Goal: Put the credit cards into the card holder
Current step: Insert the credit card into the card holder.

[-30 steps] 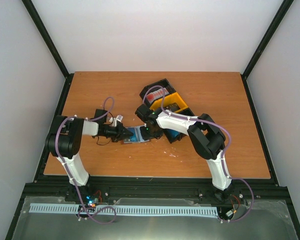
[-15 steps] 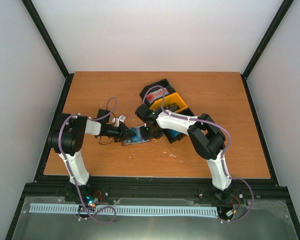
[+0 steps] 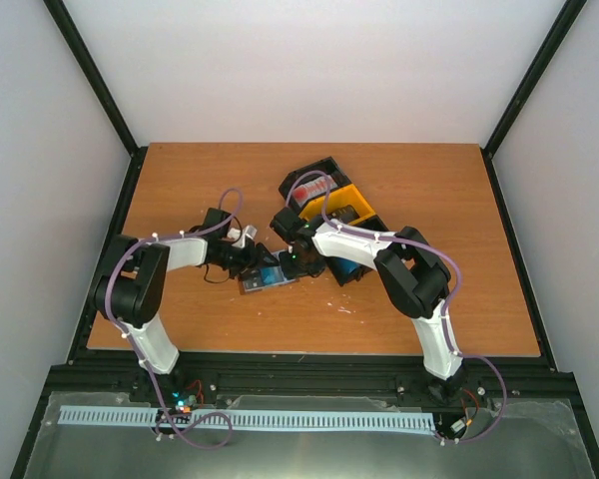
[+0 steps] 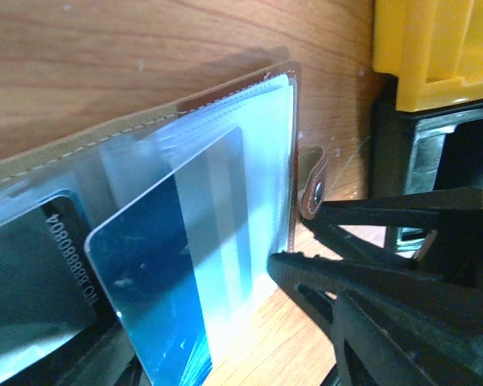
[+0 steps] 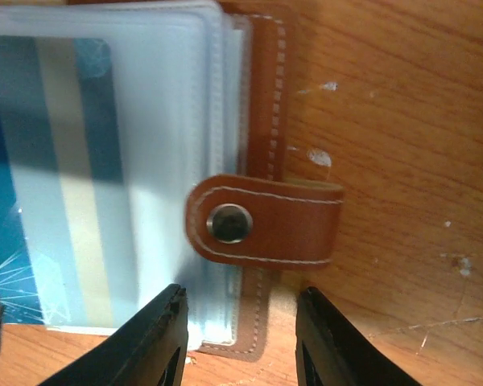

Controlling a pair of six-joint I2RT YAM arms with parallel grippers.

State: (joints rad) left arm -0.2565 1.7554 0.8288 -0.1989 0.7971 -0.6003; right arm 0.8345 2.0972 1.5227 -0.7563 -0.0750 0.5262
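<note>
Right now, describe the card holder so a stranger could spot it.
On the orange-brown wooden table, find the black and yellow plastic bins near the middle. Just left of them lies the open brown leather card holder. Unlike the bins, it is flat, with clear sleeves and a snap tab.

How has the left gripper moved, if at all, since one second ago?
Yes. In the top view the left gripper has opened and turned slightly, staying by the card holder.
</note>
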